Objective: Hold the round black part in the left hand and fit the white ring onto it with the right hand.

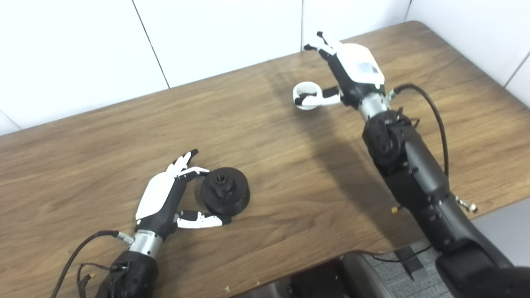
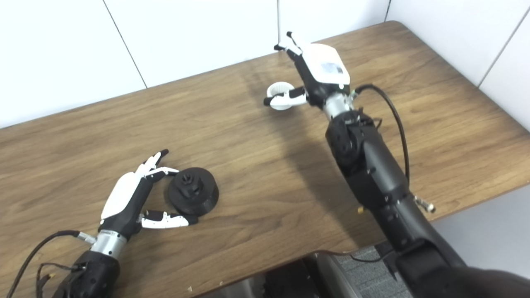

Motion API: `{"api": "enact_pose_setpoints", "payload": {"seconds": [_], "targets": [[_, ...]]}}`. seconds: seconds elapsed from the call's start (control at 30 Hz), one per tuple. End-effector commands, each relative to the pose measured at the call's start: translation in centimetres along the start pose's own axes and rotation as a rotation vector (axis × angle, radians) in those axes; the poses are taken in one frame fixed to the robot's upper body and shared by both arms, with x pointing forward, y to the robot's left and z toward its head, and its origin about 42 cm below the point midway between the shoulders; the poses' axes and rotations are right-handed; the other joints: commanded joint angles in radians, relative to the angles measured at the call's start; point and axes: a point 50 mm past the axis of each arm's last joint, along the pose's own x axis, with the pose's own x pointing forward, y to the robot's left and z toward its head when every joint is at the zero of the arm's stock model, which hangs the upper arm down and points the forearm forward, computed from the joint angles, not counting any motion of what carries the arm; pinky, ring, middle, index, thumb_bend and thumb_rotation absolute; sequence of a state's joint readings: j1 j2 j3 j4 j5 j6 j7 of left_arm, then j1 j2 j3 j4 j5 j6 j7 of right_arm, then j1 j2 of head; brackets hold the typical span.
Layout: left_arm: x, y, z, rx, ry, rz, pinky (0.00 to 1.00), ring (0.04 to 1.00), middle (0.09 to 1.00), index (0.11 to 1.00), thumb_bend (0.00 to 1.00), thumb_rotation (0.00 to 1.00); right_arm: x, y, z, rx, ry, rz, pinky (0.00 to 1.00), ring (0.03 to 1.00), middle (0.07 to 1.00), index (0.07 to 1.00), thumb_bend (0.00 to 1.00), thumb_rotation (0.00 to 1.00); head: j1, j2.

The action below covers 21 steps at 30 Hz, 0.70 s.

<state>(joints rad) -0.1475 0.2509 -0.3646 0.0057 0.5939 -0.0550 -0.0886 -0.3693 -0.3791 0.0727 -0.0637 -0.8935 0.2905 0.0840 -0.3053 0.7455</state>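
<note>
A round black part [image 1: 225, 191] with a raised hub lies flat on the wooden table [image 1: 265, 165], near the front left. My left hand [image 1: 167, 194] is partly closed around it, with fingers spread along its left side and the thumb under its near edge. The white ring [image 1: 306, 92] lies far back, right of centre. My right hand [image 1: 348, 70] hovers just right of the ring, open, its thumb reaching across the ring's near rim and its fingers pointing toward the wall.
White wall panels [image 1: 207, 37] run along the table's far edge. The table's front edge [image 1: 290, 269] curves inward near the bottom centre, with dark chair parts below. Cables trail from both forearms.
</note>
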Motion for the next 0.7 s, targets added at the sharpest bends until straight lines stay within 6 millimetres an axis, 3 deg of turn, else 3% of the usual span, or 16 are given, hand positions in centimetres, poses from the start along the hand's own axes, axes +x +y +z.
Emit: {"api": "enact_pose_setpoints", "payload": {"seconds": [0.0, 0.17, 0.37, 0.5, 0.67], "targets": [[0.2, 1.1, -0.2, 0.036, -0.005, 0.015, 1.0, 1.0, 1.0, 0.62, 0.96, 0.34, 2.3, -2.2, 0.6, -0.052, -0.001, -0.044, 0.88, 0.981, 1.0, 0.869, 0.91, 0.48, 0.002, 0.002], [0.1, 1.2, -0.2, 0.036, 0.003, 0.019, 1.0, 1.0, 1.0, 0.621, 0.96, 0.34, 4.3, -2.1, -0.1, -0.107, 0.042, 0.013, 0.86, 0.973, 1.0, 0.864, 0.92, 0.47, 0.011, 0.005], [0.0, 1.2, 0.0, 0.032, -0.002, 0.025, 1.0, 1.0, 1.0, 0.619, 0.96, 0.33, 6.2, -0.9, -0.8, -0.141, 0.082, 0.144, 0.85, 0.981, 1.0, 0.89, 0.99, 0.56, 0.025, 0.009], [0.0, 1.2, 0.1, 0.032, -0.002, 0.026, 1.0, 1.0, 1.0, 0.621, 0.96, 0.34, 6.8, 0.0, -1.2, -0.154, 0.096, 0.224, 0.87, 0.998, 1.0, 0.91, 1.0, 0.61, 0.031, 0.012], [0.0, 1.3, 0.3, 0.032, 0.004, 0.026, 1.0, 1.0, 1.0, 0.621, 0.96, 0.34, 6.8, 1.0, -1.1, -0.156, 0.097, 0.267, 0.87, 1.0, 1.0, 0.897, 1.0, 0.59, 0.043, 0.019]]}}
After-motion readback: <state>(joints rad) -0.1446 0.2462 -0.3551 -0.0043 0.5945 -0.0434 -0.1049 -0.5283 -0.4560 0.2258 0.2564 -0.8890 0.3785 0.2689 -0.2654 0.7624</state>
